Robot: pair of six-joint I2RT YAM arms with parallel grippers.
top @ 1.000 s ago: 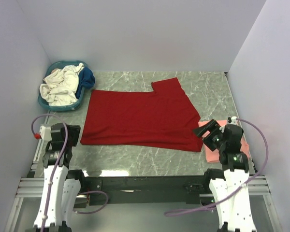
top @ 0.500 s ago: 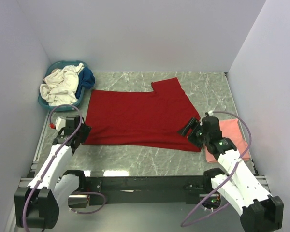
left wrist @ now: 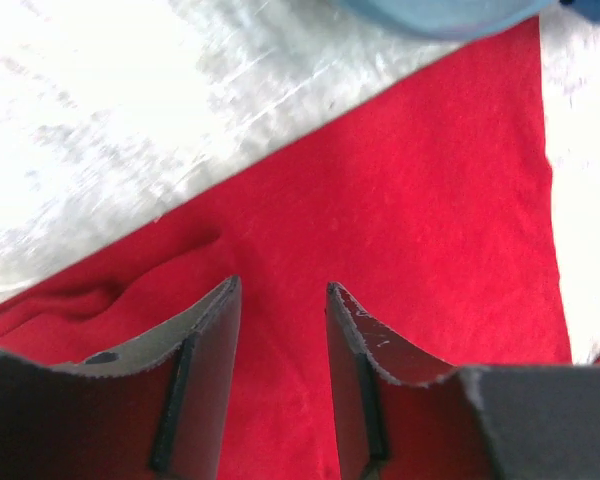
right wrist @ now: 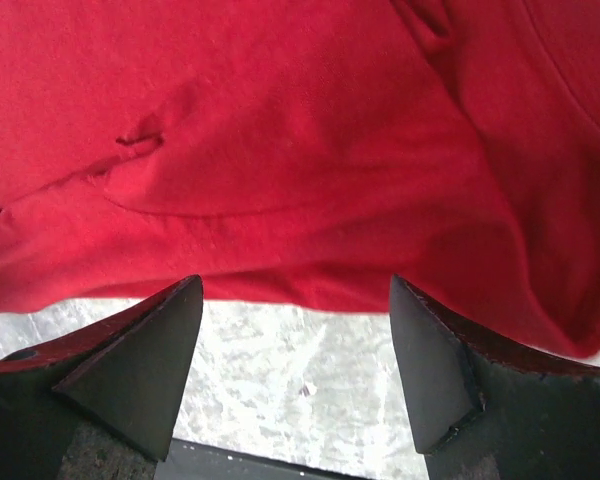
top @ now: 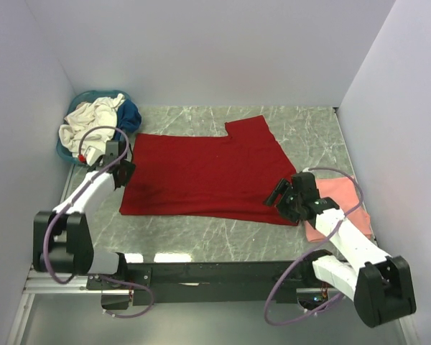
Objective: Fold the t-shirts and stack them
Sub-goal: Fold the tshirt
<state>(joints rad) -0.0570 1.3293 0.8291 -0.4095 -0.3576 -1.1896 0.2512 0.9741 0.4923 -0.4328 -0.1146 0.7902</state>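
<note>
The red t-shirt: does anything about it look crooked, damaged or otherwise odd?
No damage shows. The red t-shirt lies flat, but its outline is uneven: one part juts out at the far right corner. Small creases sit near its left edge and near the front hem.

Salmon pink t-shirt point(top: 341, 192) partly under right arm point(top: 345, 237); basket point(left wrist: 440, 10) mostly beyond top edge.

Evenly bright overhead light, soft shadows, desk point(left wrist: 70, 130) blown out white beyond my left end effector point(left wrist: 280, 290)
</note>
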